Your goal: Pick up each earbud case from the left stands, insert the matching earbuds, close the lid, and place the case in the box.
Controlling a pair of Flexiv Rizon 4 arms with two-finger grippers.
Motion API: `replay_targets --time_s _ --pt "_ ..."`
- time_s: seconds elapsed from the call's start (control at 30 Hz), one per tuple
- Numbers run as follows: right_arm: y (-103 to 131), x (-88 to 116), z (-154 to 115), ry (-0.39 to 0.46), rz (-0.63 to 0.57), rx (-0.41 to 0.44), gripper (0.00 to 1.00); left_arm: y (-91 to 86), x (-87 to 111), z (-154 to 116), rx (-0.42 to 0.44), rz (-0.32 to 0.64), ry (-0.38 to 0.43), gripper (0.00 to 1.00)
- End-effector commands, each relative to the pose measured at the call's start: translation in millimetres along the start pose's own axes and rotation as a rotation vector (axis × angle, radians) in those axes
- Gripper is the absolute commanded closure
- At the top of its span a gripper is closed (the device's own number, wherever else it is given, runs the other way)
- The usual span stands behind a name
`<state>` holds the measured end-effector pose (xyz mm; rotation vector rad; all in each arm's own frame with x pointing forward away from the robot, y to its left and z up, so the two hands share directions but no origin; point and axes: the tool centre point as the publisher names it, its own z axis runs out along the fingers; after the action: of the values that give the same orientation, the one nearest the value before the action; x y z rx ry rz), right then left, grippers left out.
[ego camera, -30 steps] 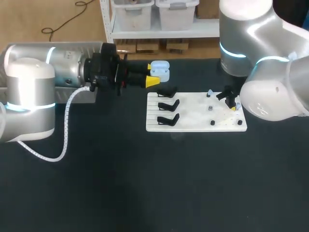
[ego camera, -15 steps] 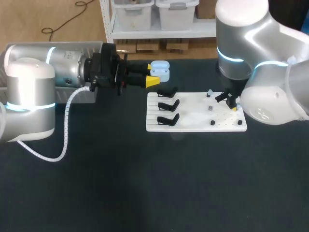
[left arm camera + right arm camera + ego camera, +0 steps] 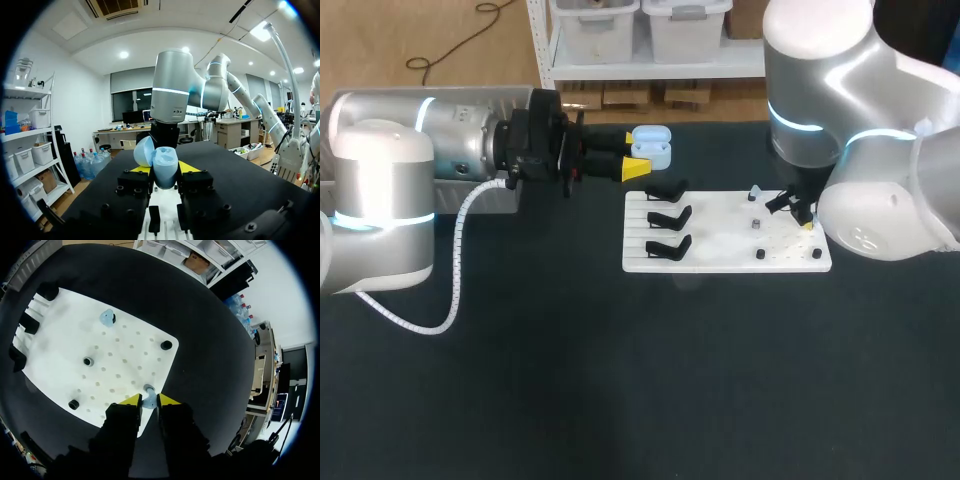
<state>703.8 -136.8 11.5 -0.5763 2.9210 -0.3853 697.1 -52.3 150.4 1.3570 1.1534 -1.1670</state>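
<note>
Mia: What is the robot's left hand [image 3: 637,158] holding, over on the left?

Tom: A light blue earbud case [image 3: 651,146] made of smooth, rounded plastic. The hand's two yellow tips are clamped on its sides. Its lid is open.

Mia: Why is it up in the air and not set down?

Tom: Most likely so the open part is ready and easy to reach when an earbud comes. It hangs above the black worktop [image 3: 620,380], near the stands.

Mia: What comes next, going right?

Tom: Three black hooked stands [image 3: 669,217] in a row. They sit on the left end of a flat white board [image 3: 720,250] full of little holes.

Mia: And the rest of the board?

Tom: Small dark pegs [image 3: 166,345] stick up from it. They look made to hold tiny things so they can't roll away. One peg has a little light blue earbud [image 3: 106,317] on it.

Mia: What about the right hand [image 3: 149,398]?

Tom: It points down near the board's right end. Its yellow tips are close together and look clamped on a second light blue earbud [image 3: 149,402], one tip on each side. That earbud sits on its peg.

Mia: Is the box there?

Tom: No box shows in any view.
</note>
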Motion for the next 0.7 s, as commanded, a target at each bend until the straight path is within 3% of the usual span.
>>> replay_targets --time_s 0.03,0.2,0.4,0.7 --pt "1 4 -1 -0.012 0.003 0.016 1.00 0.5 1.0 0 0.000 0.002 -0.002 1.00" --pt "1 8 -6 -0.020 0.008 0.026 1.00 0.5 1.0 0 0.000 0.002 -0.002 1.00" --pt "4 14 -29 -0.030 0.007 0.035 1.00 0.5 1.0 0 0.000 0.002 -0.002 1.00" --pt "16 17 -100 -0.033 0.058 -0.024 1.00 0.5 1.0 0 0.000 0.002 -0.002 1.00"
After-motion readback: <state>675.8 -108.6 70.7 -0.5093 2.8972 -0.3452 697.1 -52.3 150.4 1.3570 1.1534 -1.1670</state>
